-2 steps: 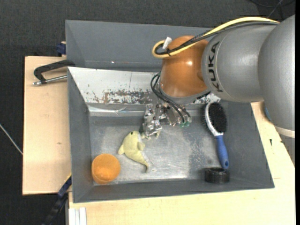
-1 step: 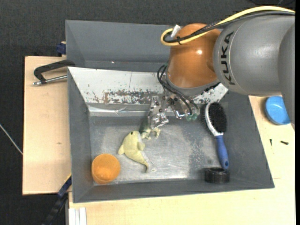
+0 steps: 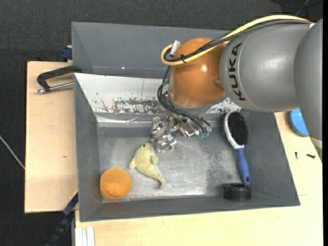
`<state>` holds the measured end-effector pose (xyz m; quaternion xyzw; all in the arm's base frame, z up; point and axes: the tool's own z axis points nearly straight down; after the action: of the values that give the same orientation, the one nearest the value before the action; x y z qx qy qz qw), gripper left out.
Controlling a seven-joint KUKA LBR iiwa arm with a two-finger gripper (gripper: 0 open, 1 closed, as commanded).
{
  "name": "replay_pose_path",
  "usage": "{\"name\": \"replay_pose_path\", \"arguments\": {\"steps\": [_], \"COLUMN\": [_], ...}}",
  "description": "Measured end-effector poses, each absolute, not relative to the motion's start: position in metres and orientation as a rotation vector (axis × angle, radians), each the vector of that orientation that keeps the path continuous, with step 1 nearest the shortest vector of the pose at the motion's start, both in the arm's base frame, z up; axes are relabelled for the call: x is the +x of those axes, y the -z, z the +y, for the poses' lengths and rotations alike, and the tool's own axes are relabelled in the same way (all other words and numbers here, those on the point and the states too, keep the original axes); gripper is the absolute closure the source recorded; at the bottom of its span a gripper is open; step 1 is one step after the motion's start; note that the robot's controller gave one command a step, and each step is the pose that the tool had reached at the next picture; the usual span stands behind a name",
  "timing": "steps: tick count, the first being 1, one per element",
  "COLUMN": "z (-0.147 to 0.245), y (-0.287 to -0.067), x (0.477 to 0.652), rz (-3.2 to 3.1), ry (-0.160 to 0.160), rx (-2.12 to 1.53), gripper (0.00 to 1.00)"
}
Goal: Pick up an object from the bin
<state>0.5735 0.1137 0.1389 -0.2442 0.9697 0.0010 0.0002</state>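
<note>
My gripper (image 3: 165,140) hangs under the orange cover near the middle of the bin, its metal fingers pointing down and left. Just below and left of the fingertips lies a pale yellow soft toy (image 3: 146,164), shaped like a small animal with a tail. The fingertips are close to its upper end; nothing shows between them. An orange ball (image 3: 115,183) rests at the bin's front left corner.
A hairbrush with a black head and blue handle (image 3: 238,145) lies along the right side of the bin. A black round cap (image 3: 236,191) sits at the front right. The arm covers the bin's back right part.
</note>
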Motion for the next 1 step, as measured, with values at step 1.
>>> {"name": "replay_pose_path", "arguments": {"steps": [1], "z": [0.1128], "y": [-0.1396], "x": [0.5740], "rz": [3.046], "ry": [-0.003], "rx": [-0.763], "gripper": [0.00]}}
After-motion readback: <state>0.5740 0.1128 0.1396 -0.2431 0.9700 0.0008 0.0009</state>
